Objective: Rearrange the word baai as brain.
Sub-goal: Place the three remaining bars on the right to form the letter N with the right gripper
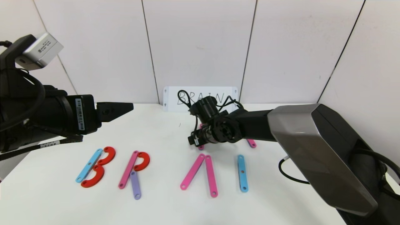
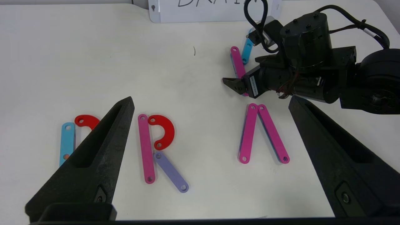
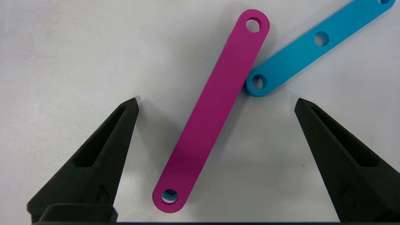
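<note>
**Right gripper spread over a loose pink strip behind the letters**

Your white table (image 1: 162, 206) carries the letter row along its near half, with bare surface between that row and the BRAIN card (image 1: 200, 98) standing at the back edge. Your right arm reaches in across the middle, and the right gripper (image 3: 215, 103) hangs released just above the table, one finger on each side of a magenta strip (image 3: 215, 109) lying flat between them, untouched. A blue strip (image 3: 312, 47) touches that strip's edge near its far end.

In front of the card, nearer you, the row reads: B (image 1: 95, 167) from a blue strip and two red curves, R (image 1: 134, 170) from a pink strip, red curve and purple leg, an open pink A (image 1: 201, 173), then a blue I (image 1: 242, 172). Room stays open beyond the I toward the table's right edge.

Your left gripper (image 2: 212, 103) hovers released, above the table's left side.
</note>
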